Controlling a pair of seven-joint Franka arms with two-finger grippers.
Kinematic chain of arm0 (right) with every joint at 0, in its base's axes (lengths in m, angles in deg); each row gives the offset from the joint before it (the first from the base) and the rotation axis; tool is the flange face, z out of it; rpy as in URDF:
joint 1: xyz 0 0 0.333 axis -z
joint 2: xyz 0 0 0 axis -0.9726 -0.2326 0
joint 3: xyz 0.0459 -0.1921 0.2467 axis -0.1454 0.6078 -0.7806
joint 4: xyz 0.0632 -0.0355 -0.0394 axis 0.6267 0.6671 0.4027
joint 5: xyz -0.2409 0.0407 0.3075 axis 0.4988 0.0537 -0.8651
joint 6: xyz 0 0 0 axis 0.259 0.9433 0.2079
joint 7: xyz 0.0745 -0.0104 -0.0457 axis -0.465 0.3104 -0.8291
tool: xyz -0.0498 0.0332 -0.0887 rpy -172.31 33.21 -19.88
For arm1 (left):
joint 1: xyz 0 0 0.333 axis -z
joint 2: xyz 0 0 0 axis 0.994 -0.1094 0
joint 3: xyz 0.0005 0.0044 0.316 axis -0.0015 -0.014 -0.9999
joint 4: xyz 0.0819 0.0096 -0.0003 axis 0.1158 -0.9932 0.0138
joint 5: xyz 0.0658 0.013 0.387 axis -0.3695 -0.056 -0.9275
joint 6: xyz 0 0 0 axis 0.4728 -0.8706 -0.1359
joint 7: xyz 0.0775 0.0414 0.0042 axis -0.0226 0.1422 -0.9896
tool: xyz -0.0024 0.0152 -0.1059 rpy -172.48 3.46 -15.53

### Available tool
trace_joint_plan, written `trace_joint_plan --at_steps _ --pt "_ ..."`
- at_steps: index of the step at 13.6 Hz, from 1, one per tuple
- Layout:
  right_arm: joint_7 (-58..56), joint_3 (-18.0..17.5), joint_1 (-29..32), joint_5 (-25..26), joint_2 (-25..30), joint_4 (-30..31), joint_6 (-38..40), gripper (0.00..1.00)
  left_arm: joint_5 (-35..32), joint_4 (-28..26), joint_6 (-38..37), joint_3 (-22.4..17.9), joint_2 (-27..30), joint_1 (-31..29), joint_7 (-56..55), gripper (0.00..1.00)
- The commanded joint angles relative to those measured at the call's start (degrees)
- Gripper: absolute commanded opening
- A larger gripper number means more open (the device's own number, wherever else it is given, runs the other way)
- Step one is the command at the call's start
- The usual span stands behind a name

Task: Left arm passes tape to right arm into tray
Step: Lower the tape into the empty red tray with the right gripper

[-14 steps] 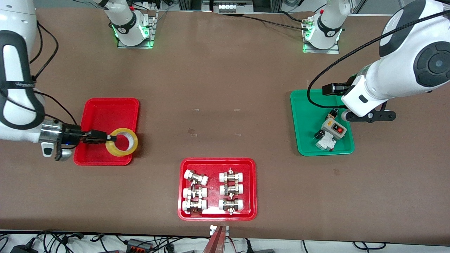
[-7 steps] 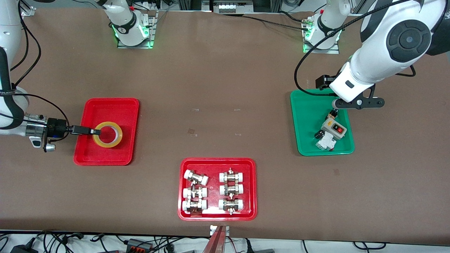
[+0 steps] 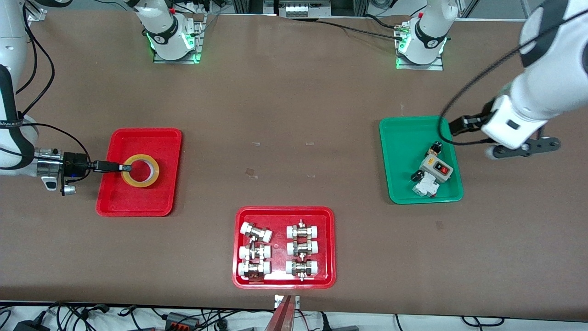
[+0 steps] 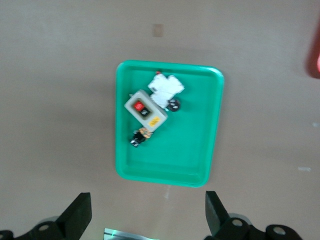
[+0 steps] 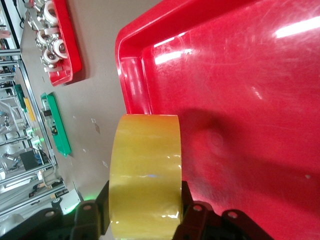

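The tape (image 3: pixel 155 172), a yellowish ring, is held tilted above the middle of the plain red tray (image 3: pixel 142 142). My right gripper (image 3: pixel 125 168) reaches in from the tray's rim toward the right arm's end of the table. It is shut on the ring's wall. In the right wrist view both fingers press the tape (image 5: pixel 145 170) between them at my right gripper (image 5: pixel 145 206), close over the tray floor (image 5: pixel 240 75). My left gripper (image 3: pixel 523 148) is open and empty, up over bare table beside the green tray. Its jaws stand wide apart in the left wrist view (image 4: pixel 147 217).
The green tray (image 3: pixel 404 138) holds a grey switch box (image 3: pixel 436 168) and small parts, and it also shows in the left wrist view (image 4: pixel 200 125). A wider red tray (image 3: pixel 285 212) with white-capped metal fittings sits nearer the front camera, mid-table. Arm bases stand along the table edge farthest from the front camera.
My right gripper lowered the tape from above the tray's near corner to the tray's middle. My left arm swung off the green tray toward its end of the table.
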Motion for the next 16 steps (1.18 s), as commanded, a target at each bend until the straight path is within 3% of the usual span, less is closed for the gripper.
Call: trace_joint_plan --at_steps 1,2,4,9,13,16 --pt "-2.4 -0.5 0.9 0.6 -0.4 -0.4 1.2 0.31 -0.5 2.9 -3.5 0.3 -1.2 1.0 0.8 1.00" --pt "-2.4 -0.5 0.9 0.6 -0.5 -0.4 1.2 0.38 -0.7 2.9 -2.9 0.5 -1.2 0.9 0.2 1.00" --pt "-2.4 -0.5 0.9 0.6 -0.5 -0.4 1.0 1.00 -0.7 2.4 -0.5 0.6 -0.8 0.9 1.0 1.00" --pt "-2.4 -0.6 -1.0 7.5 -0.3 -0.5 -2.3 1.00 0.0 -8.3 9.1 0.7 8.2 0.8 5.2 1.00" --pt "-2.5 -0.6 -2.7 10.0 -0.3 -0.3 -3.1 1.00 0.4 -6.2 7.4 0.5 8.3 0.7 6.5 1.00" --pt "-2.4 -0.6 -4.8 15.5 0.4 -0.4 -6.2 1.00 1.1 -4.5 4.9 0.2 7.8 0.9 6.7 1.00"
